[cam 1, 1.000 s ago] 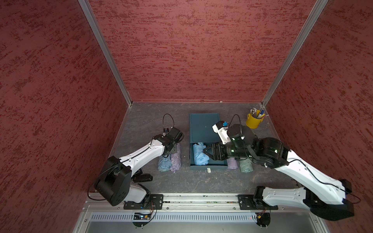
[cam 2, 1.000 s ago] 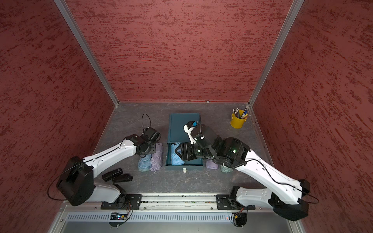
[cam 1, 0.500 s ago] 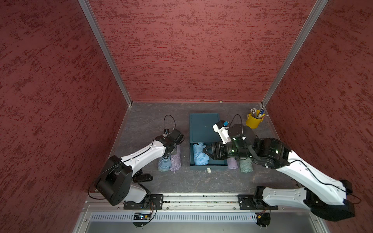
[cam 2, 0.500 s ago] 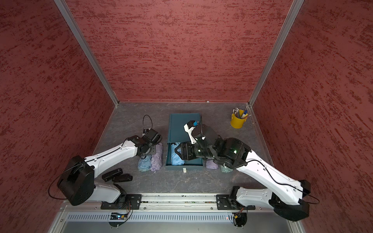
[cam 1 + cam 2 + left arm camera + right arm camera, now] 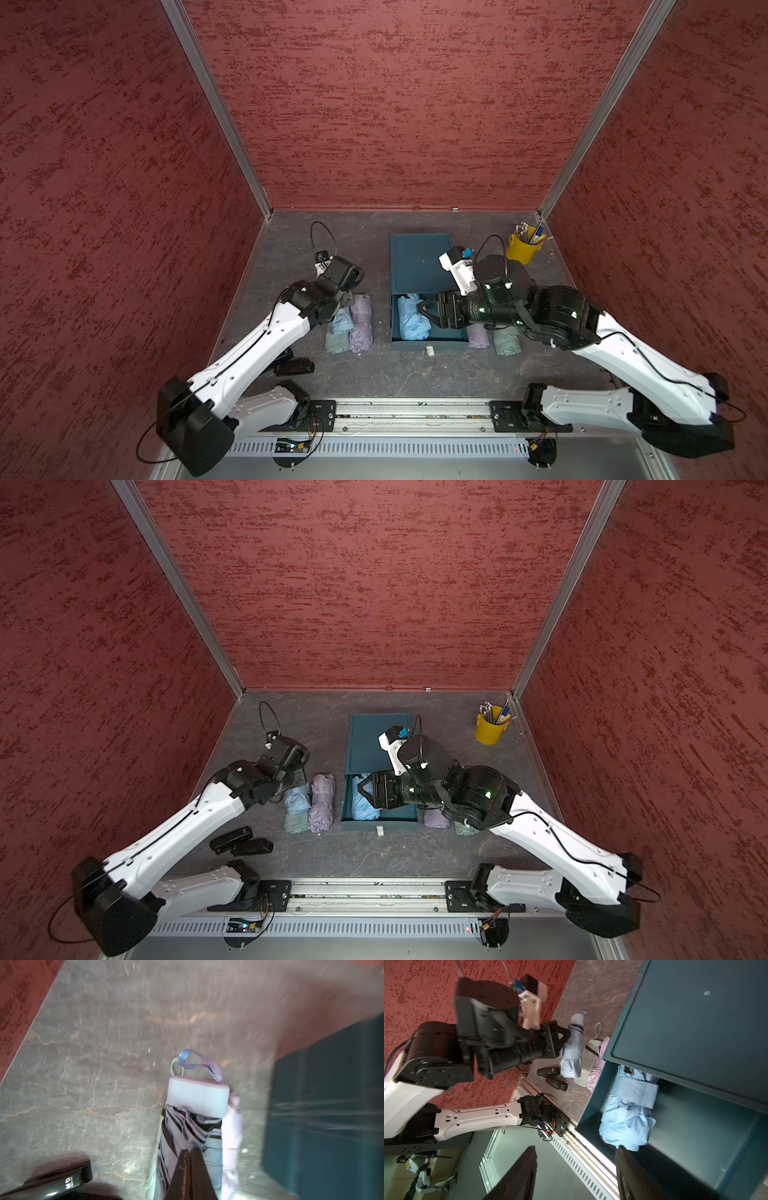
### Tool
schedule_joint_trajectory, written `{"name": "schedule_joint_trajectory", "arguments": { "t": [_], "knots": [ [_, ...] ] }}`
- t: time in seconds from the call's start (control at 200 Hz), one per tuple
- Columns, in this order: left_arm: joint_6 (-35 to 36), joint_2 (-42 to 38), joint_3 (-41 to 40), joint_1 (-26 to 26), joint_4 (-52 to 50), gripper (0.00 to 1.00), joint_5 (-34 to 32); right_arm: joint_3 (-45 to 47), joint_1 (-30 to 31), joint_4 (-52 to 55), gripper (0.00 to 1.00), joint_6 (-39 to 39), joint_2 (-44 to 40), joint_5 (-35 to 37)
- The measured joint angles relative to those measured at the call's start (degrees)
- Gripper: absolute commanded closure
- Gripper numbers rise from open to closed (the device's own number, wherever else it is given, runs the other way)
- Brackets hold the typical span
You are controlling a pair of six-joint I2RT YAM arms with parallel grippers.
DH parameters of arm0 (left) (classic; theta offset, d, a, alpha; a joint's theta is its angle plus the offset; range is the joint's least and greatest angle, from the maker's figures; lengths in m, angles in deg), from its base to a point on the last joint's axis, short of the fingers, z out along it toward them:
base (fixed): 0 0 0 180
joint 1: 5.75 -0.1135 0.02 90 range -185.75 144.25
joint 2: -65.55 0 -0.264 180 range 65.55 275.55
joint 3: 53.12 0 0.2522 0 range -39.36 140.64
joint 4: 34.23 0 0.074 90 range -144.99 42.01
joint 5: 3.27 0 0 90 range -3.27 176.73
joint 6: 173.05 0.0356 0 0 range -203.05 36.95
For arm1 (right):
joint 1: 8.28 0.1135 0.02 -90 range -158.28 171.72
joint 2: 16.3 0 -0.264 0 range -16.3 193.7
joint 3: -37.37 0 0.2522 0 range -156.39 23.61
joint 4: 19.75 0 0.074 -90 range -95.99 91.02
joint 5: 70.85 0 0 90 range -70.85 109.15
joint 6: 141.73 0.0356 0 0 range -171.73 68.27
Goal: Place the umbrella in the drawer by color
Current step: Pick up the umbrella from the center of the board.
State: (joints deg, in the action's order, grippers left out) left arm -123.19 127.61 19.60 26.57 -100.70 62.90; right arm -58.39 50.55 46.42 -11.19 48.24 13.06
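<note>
In both top views the left gripper (image 5: 339, 309) (image 5: 291, 789) holds a light blue umbrella (image 5: 342, 323) above the grey table (image 5: 374, 374), left of the open teal drawer (image 5: 430, 345). This umbrella overlaps a pale green umbrella (image 5: 335, 344) and is just beside a lilac umbrella (image 5: 360, 324). The right gripper (image 5: 424, 311) hangs over the drawer, next to the stowed blue umbrella (image 5: 409, 322) inside it. A second lilac umbrella (image 5: 478, 336) and a second green umbrella (image 5: 506, 341) lie right of the drawer, partly under the right arm. A yellow pen cup (image 5: 523, 251) stands in the far right corner.

The left wrist view is blurred. It shows the fingers (image 5: 182, 1174) pressed together, pinching the light blue umbrella's fabric below its pale handle (image 5: 198, 1098).

In the right wrist view the right gripper (image 5: 576, 1148) has its jaws wide apart with nothing between them. It is above the drawer's front end, close to the stowed blue umbrella (image 5: 627, 1118). Across the table, the left gripper (image 5: 560, 1040) is clamped on the light blue umbrella (image 5: 572, 1051).
</note>
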Motion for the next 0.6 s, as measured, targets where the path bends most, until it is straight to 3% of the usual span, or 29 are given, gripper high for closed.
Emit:
{"name": "schedule_joint_trajectory", "arguments": {
  "t": [0.12,0.316,0.486,0.601],
  "knots": [
    [-3.0,-8.5,1.5,-1.6,2.9,1.00,3.6,1.4,0.0,-3.8,0.23,-0.1,-0.6,-1.2],
    [-11.5,-18.0,-0.6,-4.2,14.7,1.00,15.1,3.8,0.0,-11.4,0.12,0.1,0.3,-4.2],
    [-18.5,-20.4,-4.4,-4.7,30.3,1.00,25.3,3.9,0.0,-19.2,0.02,-0.5,3.5,-7.5],
    [-23.2,-19.7,-6.2,-4.8,40.2,1.00,30.9,3.9,0.0,-23.1,0.02,-1.2,4.9,-8.4]
  ]
}}
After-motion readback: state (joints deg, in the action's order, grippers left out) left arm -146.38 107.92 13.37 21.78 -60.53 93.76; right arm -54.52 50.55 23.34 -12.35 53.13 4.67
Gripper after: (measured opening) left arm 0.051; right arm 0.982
